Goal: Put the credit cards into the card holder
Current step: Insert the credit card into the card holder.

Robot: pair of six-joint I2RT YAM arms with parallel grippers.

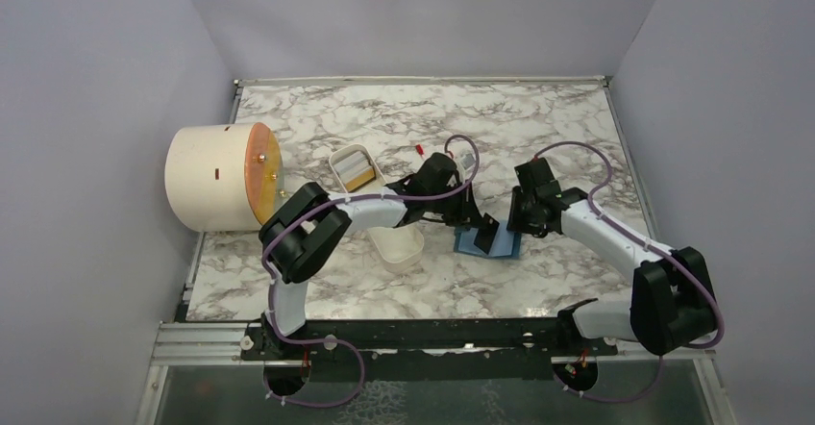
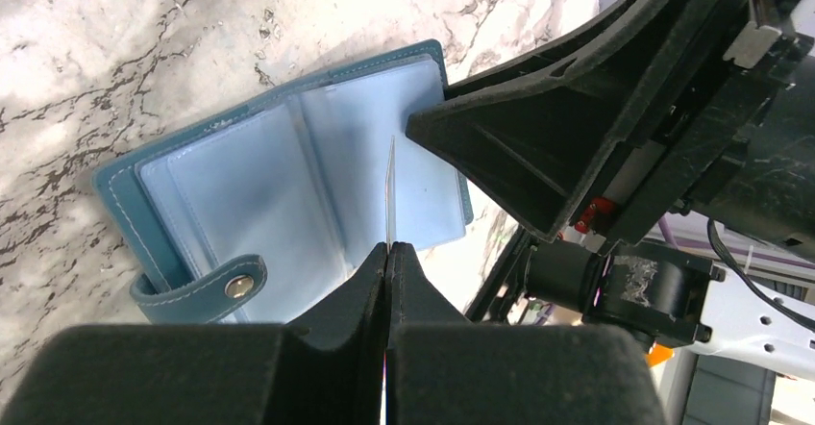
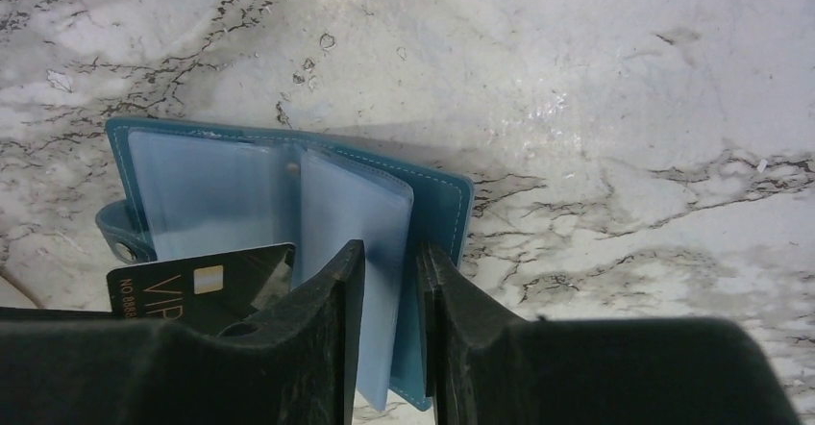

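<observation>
One card holder lying open near the centre of the marble table, bare marble beyond its far edge, one dark card edge-on above its pages, pinched in the closed left gripper, right gripper straddling a raised clear sleeve, still closing.

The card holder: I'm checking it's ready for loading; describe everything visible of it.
The card holder is teal, leather-like with stitching, lying open on the marble table. Clear sleeves fill it; a strap with a metal snap curls off one edge. The right gripper straddles one raised sleeve; whether it pinches is unclear.
</observation>
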